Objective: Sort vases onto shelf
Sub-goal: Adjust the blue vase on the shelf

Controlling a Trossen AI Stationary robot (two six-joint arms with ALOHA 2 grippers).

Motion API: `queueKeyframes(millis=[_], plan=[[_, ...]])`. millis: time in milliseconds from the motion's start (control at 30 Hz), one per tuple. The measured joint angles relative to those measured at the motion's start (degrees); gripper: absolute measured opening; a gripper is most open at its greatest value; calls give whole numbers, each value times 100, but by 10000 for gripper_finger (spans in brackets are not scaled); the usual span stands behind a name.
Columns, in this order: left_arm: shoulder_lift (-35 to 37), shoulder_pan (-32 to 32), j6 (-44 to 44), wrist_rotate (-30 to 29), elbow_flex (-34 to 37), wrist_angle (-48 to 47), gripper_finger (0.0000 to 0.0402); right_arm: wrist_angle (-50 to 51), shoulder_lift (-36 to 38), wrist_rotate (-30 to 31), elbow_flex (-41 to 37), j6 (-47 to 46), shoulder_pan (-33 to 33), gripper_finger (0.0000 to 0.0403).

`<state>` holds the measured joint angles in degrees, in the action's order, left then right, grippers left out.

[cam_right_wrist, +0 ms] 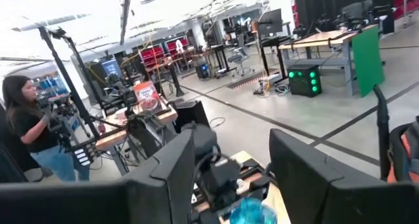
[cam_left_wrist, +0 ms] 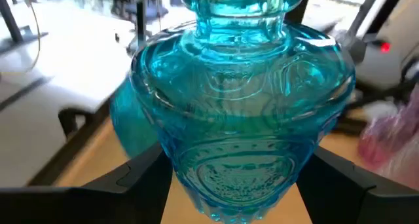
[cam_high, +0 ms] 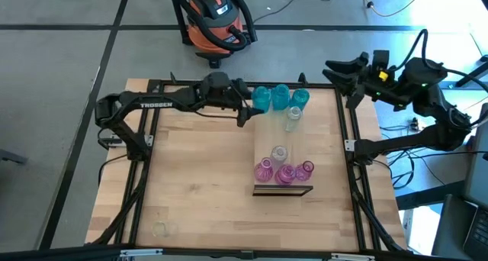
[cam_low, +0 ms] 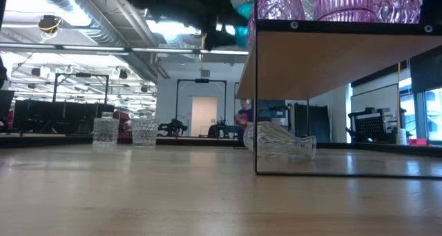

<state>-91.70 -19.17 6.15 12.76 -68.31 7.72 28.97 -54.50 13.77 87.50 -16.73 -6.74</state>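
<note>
The shelf point(cam_high: 268, 135) is a light-wood board on a black frame, right of the table's middle. Its near end carries three pink vases point(cam_high: 285, 172) and a clear one point(cam_high: 279, 153). Two teal vases point(cam_high: 290, 97) and a clear one point(cam_high: 293, 117) stand toward its far end. My left gripper point(cam_high: 253, 102) reaches in from the left, shut on a third teal vase point(cam_left_wrist: 242, 119) at the shelf's far left corner. My right gripper point(cam_high: 333, 69) hangs open and high beyond the table's far right corner, with nothing between its fingers. Another clear vase point(cam_low: 280, 141) lies on its side under the shelf. My left gripper pinches the teal vase's lower body point(cam_left_wrist: 183, 165) between its two fingers point(cam_left_wrist: 131, 178), one on each side. The fingers come nearly level from the table's left. The vase stands upright, neck up. Whether its base touches the shelf I cannot tell, since it runs out of the picture.
Two clear vases point(cam_low: 124, 132) stand on the tabletop, near its far edge. Bare tabletop point(cam_high: 198, 169) spreads left of the shelf. An orange vacuum point(cam_high: 217, 17) stands on the floor past the far edge. A person point(cam_right_wrist: 26, 119) stands in the room.
</note>
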Motion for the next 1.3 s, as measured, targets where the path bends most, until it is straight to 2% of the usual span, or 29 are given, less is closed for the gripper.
queueKeyframes(millis=[100, 267, 400, 567, 733, 1300], plan=[[-91, -39, -124, -34, 278, 234, 268, 11, 30, 79, 0, 0, -2, 179], [-138, -205, -248, -453, 640, 402, 268, 11, 29, 127, 0, -5, -2, 179], [-139, -435, -357, -423, 838, 651, 268, 109, 15, 250, 0, -15, -2, 179], [-404, -538, -372, -111, 848, 796, 268, 172, -24, 334, -2, -13, -4, 179], [-556, -469, -380, -133, 847, 1059, 268, 164, -11, 463, -2, -13, -2, 179], [-726, -504, -191, -334, 836, 1043, 268, 167, -16, 602, -2, -103, -3, 179]])
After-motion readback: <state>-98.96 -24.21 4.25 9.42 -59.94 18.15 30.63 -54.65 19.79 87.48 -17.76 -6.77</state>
